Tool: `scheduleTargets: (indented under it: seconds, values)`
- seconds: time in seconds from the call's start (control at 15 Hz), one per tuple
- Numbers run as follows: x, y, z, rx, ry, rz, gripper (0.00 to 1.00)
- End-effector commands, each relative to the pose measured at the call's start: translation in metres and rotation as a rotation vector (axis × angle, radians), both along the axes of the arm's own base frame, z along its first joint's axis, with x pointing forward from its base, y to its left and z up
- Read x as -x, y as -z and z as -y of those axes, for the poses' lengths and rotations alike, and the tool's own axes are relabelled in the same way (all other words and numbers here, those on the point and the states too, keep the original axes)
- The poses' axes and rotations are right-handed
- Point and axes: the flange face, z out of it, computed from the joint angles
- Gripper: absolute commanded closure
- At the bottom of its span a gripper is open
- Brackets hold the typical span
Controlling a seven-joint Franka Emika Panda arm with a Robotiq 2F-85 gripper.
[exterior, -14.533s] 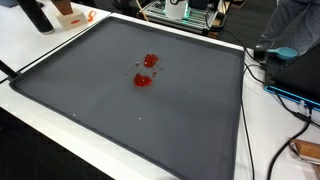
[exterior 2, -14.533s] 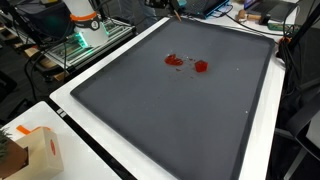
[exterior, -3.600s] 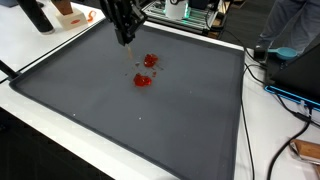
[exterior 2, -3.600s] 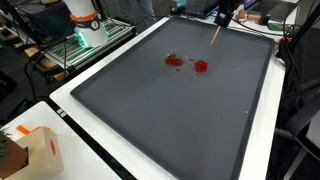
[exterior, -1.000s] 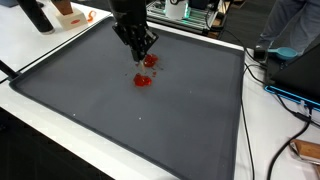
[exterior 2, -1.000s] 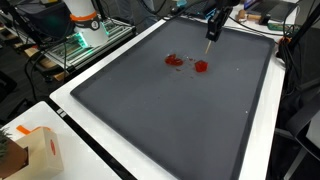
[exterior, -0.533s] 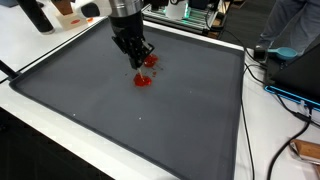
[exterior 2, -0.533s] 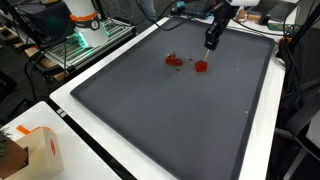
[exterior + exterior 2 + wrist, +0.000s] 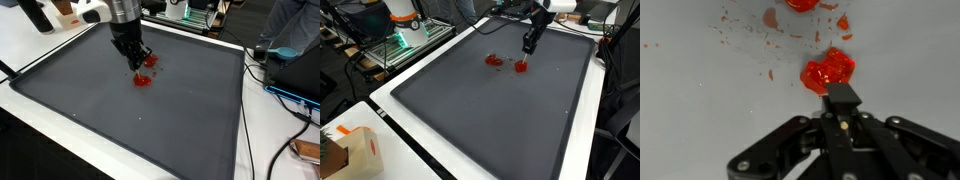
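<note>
My gripper (image 9: 137, 58) hangs low over a large dark mat (image 9: 150, 125), jaws shut on a thin pale stick that points down. Two red blobs lie on the mat: one (image 9: 142, 80) right by the stick's tip, another (image 9: 151, 60) just behind the gripper. In an exterior view the gripper (image 9: 527, 45) is just above a blob (image 9: 521, 67), with the second blob (image 9: 494, 60) beside it. In the wrist view the shut jaws (image 9: 843, 97) sit right at the edge of a glossy red blob (image 9: 828, 72). Small red splatters (image 9: 770, 17) lie beyond it. The stick is mostly hidden there.
The mat lies on a white table (image 9: 390, 105). A cardboard box (image 9: 355, 150) stands at one corner. A black object (image 9: 35, 15) stands near it. Cables (image 9: 290, 95) and equipment run along one side.
The gripper has come down and moved across the mat from its far edge to the red blobs, and now sits lower and closer to them. The blobs have not moved.
</note>
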Motion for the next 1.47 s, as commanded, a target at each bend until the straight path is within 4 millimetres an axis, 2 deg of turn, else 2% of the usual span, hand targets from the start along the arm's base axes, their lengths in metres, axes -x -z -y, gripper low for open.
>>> scheduleTargets:
  seconds: [0.0,0.33,0.6,1.4]
  values:
    - [0.004,0.014,0.002,0.015,-0.014,-0.006,0.97]
    - [0.004,0.029,0.001,0.011,-0.019,-0.029,0.97]
    - [0.004,0.030,0.001,0.009,-0.019,-0.030,0.97]
    - [0.006,0.009,0.004,-0.003,-0.005,-0.017,0.97]
